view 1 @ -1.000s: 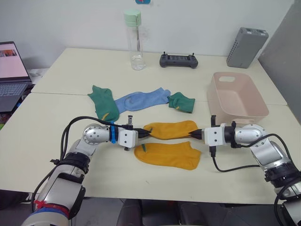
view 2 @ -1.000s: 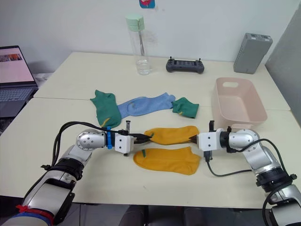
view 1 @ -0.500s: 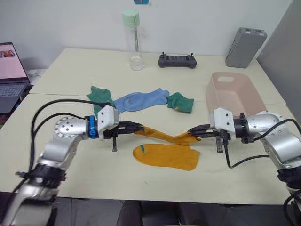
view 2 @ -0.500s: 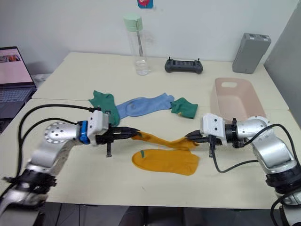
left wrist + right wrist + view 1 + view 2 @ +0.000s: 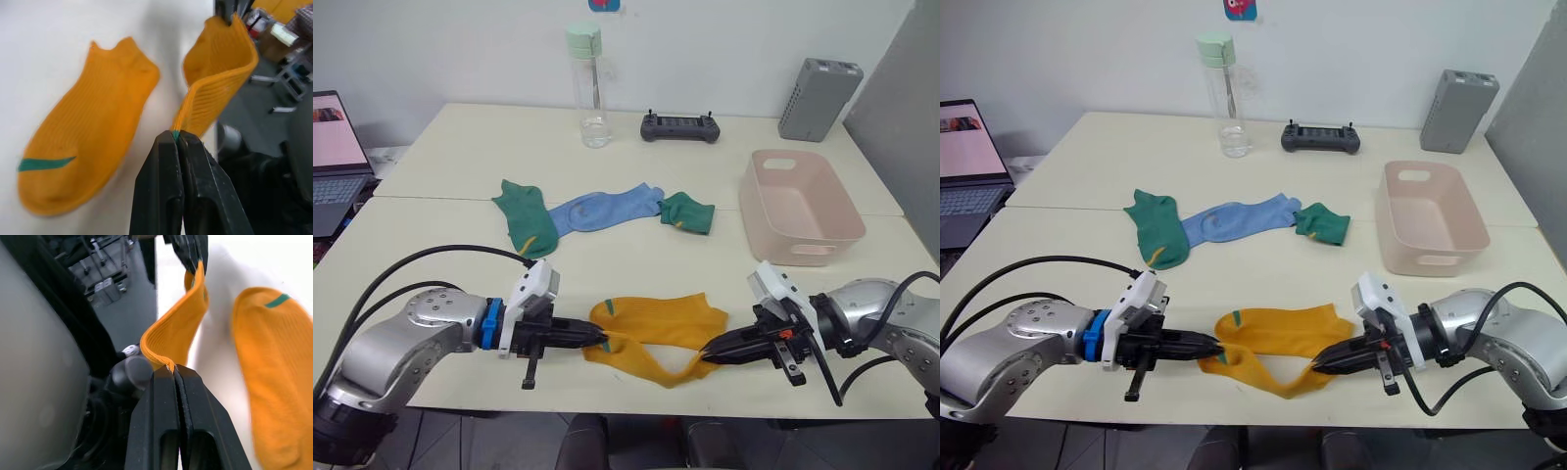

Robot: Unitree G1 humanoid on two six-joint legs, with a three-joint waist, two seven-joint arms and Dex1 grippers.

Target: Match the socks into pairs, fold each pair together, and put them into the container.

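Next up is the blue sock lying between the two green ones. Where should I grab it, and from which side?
Take the blue sock at its free middle, coming straight down from above: it lies flat, and each end touches a green sock, so end grips risk snagging them.

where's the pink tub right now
The pale pink rectangular plastic tub sits on the right side of the table in the head views, right of the small dark green sock and in front of the grey ribbed box.
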